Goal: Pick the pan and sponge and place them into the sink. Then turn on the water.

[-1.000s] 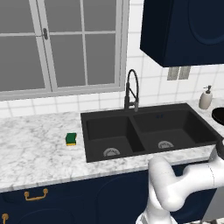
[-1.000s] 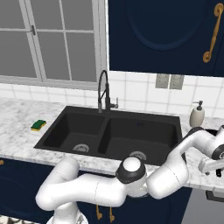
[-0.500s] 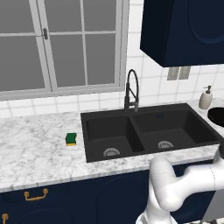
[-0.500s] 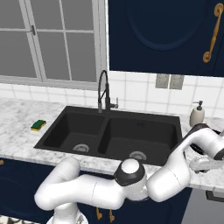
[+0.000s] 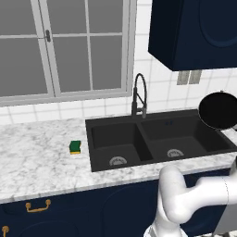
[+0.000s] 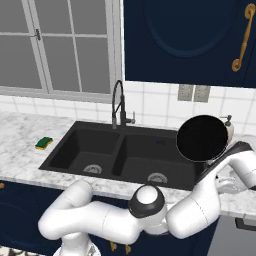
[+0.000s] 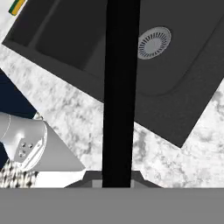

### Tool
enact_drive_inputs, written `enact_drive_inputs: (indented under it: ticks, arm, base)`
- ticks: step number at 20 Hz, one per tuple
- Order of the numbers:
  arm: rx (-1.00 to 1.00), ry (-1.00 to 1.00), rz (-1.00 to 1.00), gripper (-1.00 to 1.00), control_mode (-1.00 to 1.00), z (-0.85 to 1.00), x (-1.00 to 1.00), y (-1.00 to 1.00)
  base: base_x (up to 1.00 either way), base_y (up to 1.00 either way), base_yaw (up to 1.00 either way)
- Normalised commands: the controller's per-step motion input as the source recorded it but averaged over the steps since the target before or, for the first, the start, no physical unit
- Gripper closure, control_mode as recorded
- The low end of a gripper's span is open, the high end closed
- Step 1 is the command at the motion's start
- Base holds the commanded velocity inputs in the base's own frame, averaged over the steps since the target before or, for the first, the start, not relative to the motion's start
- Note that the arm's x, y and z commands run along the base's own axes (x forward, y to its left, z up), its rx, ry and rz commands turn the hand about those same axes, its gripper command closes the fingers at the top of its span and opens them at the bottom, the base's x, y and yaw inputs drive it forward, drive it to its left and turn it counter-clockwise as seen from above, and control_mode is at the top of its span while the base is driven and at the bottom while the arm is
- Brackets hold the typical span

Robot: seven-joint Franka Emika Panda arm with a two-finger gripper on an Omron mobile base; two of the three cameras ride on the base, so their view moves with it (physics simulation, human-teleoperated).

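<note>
The gripper [image 7: 117,177] is clamped on the handle of the pan [image 6: 203,138], probably near its end. The pan hangs tilted above the jaws, beside the sink [image 6: 70,159], ready to go in.

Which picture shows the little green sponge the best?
The left base view: the sponge lies whole on the marble counter, left of the sink. The right base view shows it smaller, at the far left. The hand view catches just a corner at its top edge.
</note>
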Motion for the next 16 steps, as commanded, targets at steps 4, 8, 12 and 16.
enact_drive_inputs:
  ticks: [4, 8, 12, 16]
  arm:
    - [0.26, 0.0, 0.0, 1.0, -1.0, 0.43, -0.3, 0.47]
    - [0.18, 0.0, 0.0, 1.0, -1.0, 0.17, -0.31, 0.64]
    - [0.0, 0.02, -0.01, 1.0, -1.0, 0.0, -0.08, 0.85]
    - [-0.2, 0.17, -0.06, 1.0, -1.0, 0.0, 0.13, 0.87]
  base:
    - [0.0, 0.0, 0.0]
    - [0.0, 0.0, 0.0]
    - [0.0, 0.0, 0.0]
    - [0.0, 0.0, 0.0]
